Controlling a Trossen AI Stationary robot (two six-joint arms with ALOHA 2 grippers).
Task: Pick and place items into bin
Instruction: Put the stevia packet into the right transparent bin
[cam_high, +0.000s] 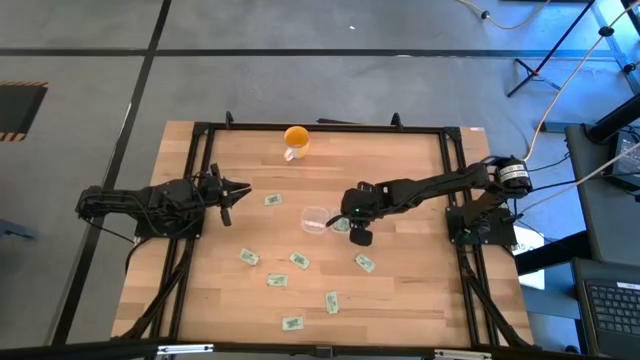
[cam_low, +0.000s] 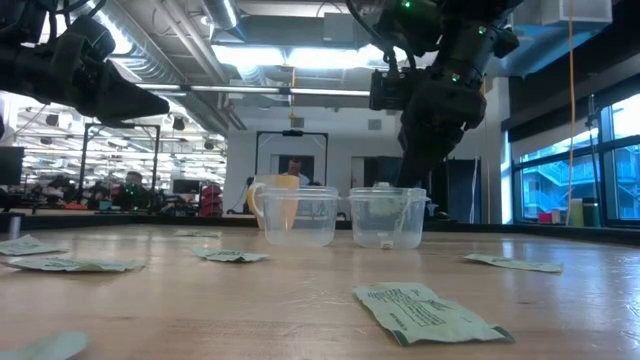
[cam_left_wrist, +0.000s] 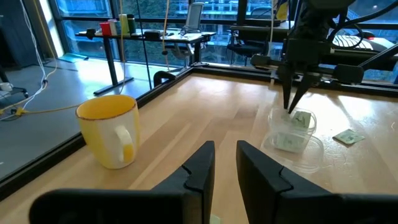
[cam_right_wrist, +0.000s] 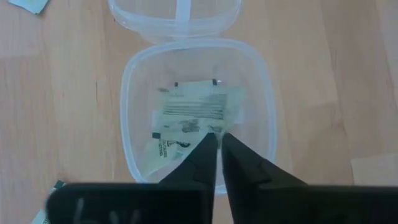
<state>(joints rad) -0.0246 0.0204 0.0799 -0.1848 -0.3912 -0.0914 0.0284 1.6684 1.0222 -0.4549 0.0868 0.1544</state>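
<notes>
A clear plastic bin (cam_high: 338, 228) stands at the table's middle, its hinged lid (cam_high: 315, 218) lying open on its left. Pale green packets (cam_right_wrist: 163, 148) lie inside it. My right gripper (cam_right_wrist: 217, 138) points down into the bin, shut on one packet (cam_right_wrist: 193, 107); this also shows in the left wrist view (cam_left_wrist: 291, 107). Several more packets lie flat on the table, such as these (cam_high: 271, 200) (cam_high: 299, 260) (cam_high: 365, 263). My left gripper (cam_left_wrist: 225, 163) waits at the table's left (cam_high: 232, 192), slightly open and empty. My right gripper pinches the packet's upper edge (cam_right_wrist: 214, 128) between its two fingertips. The fingers come from above, pointing down. The packet hangs tilted inside the bin (cam_left_wrist: 303, 119); whether its lower end rests on the other packets, I cannot tell.
An orange-yellow cup (cam_high: 295, 140) stands near the far edge, and it also shows in the left wrist view (cam_left_wrist: 112, 130). Loose packets are scattered over the near half (cam_high: 248, 257) (cam_high: 331, 302) (cam_high: 292, 323). A black frame (cam_high: 320, 128) runs around the table.
</notes>
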